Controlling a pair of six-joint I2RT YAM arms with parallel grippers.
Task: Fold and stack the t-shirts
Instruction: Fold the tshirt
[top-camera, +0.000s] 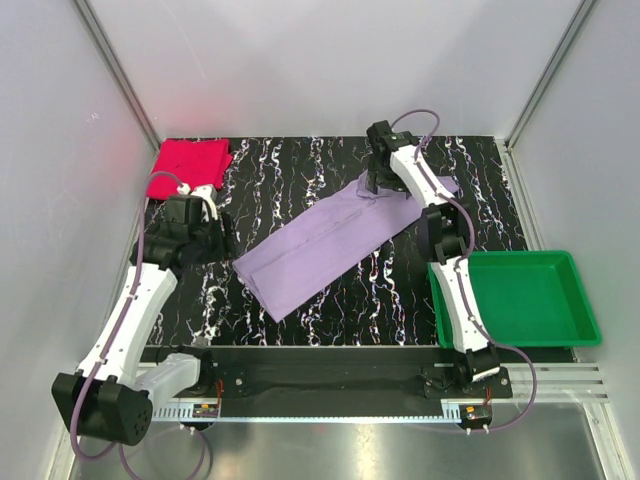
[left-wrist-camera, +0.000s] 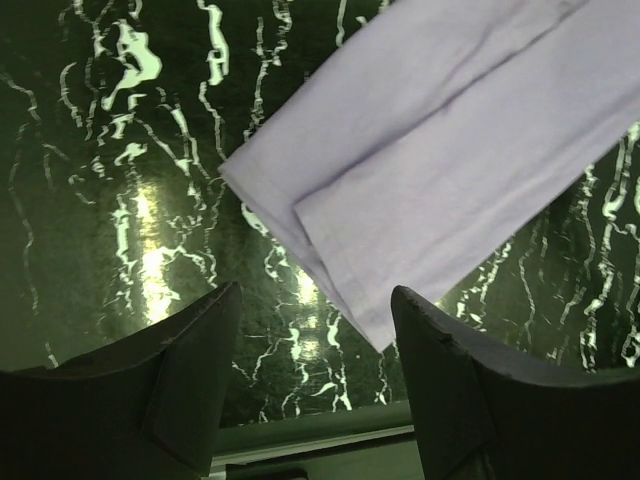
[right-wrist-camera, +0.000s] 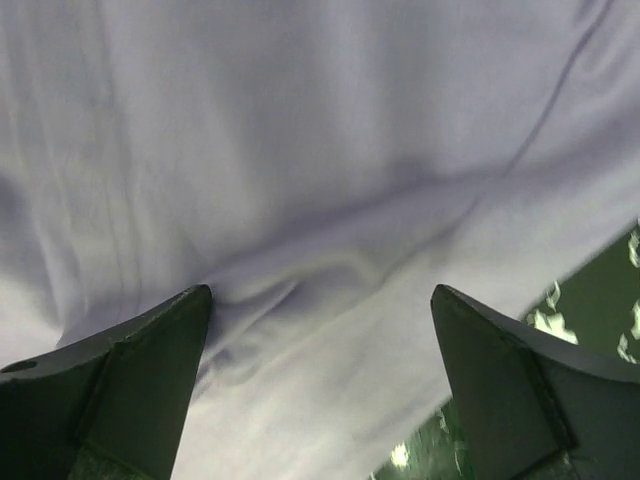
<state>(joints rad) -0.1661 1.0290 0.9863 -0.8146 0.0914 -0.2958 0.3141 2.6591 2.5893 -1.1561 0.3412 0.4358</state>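
The left gripper (left-wrist-camera: 315, 292) is partly open, a corner of the lavender shirt (left-wrist-camera: 440, 170) lying just ahead between its fingertips. The right gripper (right-wrist-camera: 320, 292), open wider, straddles the shirt's rumpled far end

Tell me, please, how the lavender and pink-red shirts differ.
The lavender shirt lies as a long diagonal strip across the table; the pink-red shirt is a compact folded square in its far left corner. The lavender shirt covers more surface than the pink-red shirt. Both are plain cloth lying flat.
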